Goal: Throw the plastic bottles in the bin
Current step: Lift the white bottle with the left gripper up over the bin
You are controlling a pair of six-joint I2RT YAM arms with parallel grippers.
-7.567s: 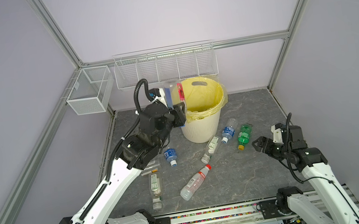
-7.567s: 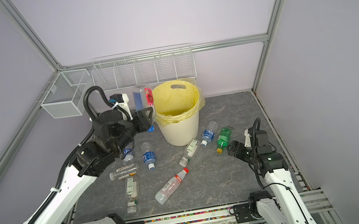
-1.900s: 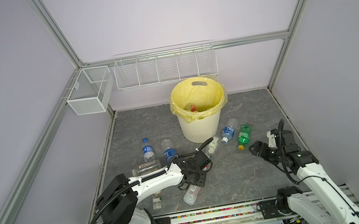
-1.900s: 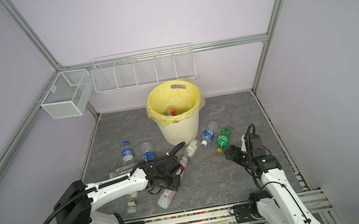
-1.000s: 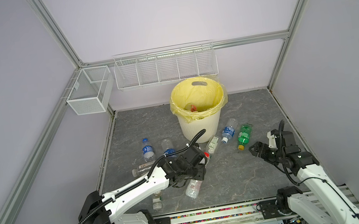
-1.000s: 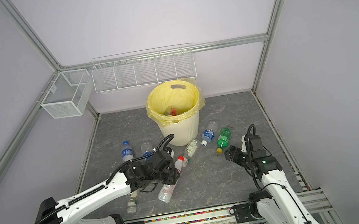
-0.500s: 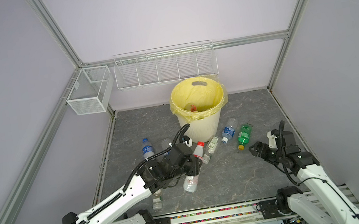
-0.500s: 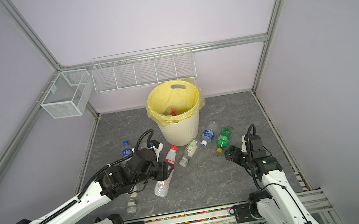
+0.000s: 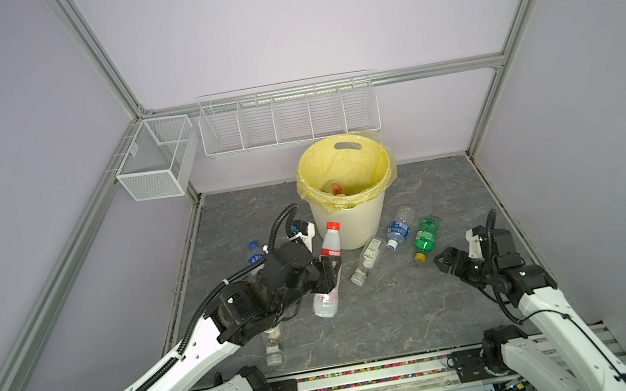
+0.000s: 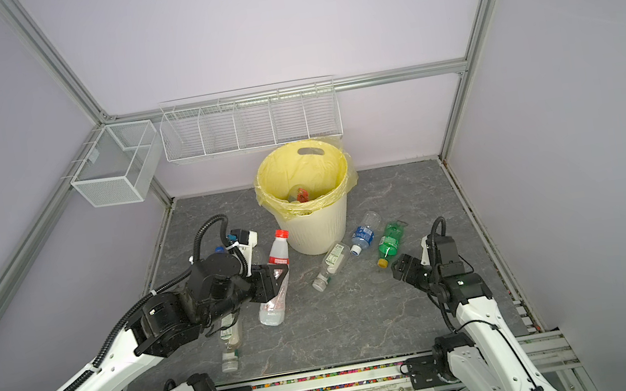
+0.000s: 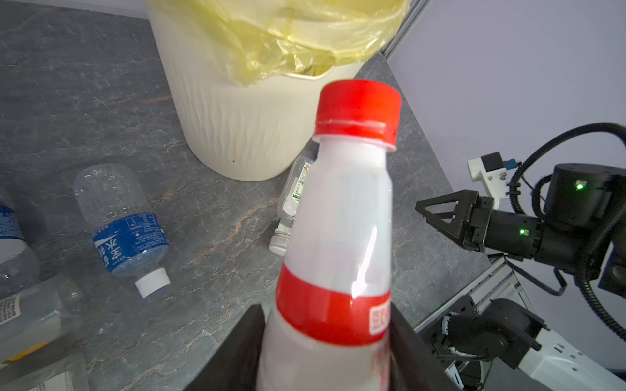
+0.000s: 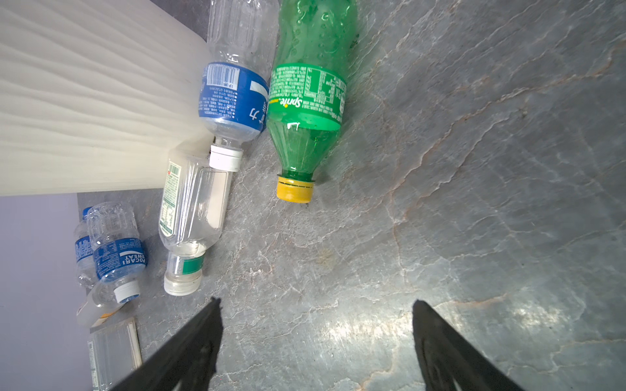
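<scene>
The left gripper (image 9: pixel 328 273) has its jaws closed around the middle of a red-capped bottle (image 9: pixel 328 246), pressing it from both sides; this bottle is milky-clear plastic with a slim neck, a red cap and a red and white label; it stands cap up, a little tilted, just in front of the bin (image 9: pixel 355 229) on its left side in both top views; whether its base touches the floor (image 9: pixel 404 309) I cannot tell.

The right gripper (image 9: pixel 444 261) has its jaws wide apart and holds nothing; it is low over the floor, near the yellow cap of the green bottle (image 9: pixel 426 236).

The bin is a round cream bucket with wavy ribs on its wall; a thin, wrinkled yellow bag (image 9: pixel 340 163) lines it and folds over the rim; inside lies at least one bottle with a red label (image 9: pixel 336 189).

Next to the green bottle lie a blue-label bottle (image 9: pixel 399 227) and a clear flat-sided bottle (image 9: pixel 369 257), both beside the bin's foot; more bottles lie at the left, partly hidden under the left arm.

Two white wire baskets (image 9: pixel 287 118) hang on the frame; the floor is grey with stone-like veins.
</scene>
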